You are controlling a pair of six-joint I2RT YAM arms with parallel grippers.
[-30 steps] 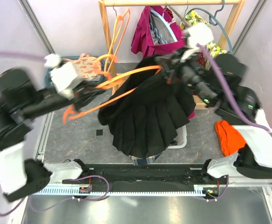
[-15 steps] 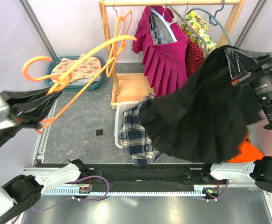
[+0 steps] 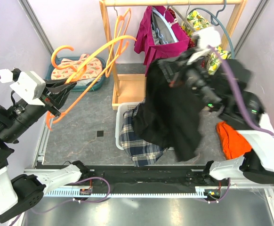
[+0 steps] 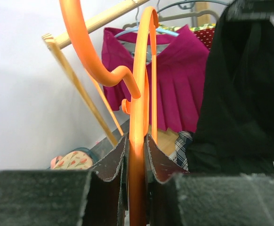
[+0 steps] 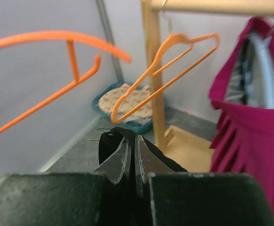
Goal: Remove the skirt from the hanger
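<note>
**Top external view.** The left gripper (image 3: 57, 95), at the left of the scene, is clenched on the orange hanger (image 3: 62, 47). The hanger is bare and is raised clear of the table (image 3: 80, 132), with its hook pointing up. The right gripper (image 3: 173, 75), further right and near the wooden rack (image 3: 108, 33), is grasping the black skirt (image 3: 174, 113) by its top edge. The skirt is off the hanger and well apart from it. It hangs down over the white basket (image 3: 119, 113), which holds a plaid cloth (image 3: 137, 139). An orange cloth (image 3: 231, 139) lies on the table at the right.

**Left wrist view.** The left gripper (image 4: 137, 148) has both fingers (image 4: 113, 165) pressed against the hanger (image 4: 138, 94). The skirt (image 4: 240, 94) hangs to the right. A magenta skirt (image 4: 174, 84) hangs on the rack behind.

**Right wrist view.** The right gripper (image 5: 132, 143) is pinched tight on black skirt fabric (image 5: 109, 141). The held hanger (image 5: 57, 35) appears at upper left. A second orange hanger (image 5: 170, 66) hangs from the rack. Whether the skirt's hem touches the basket cannot be told.
</note>
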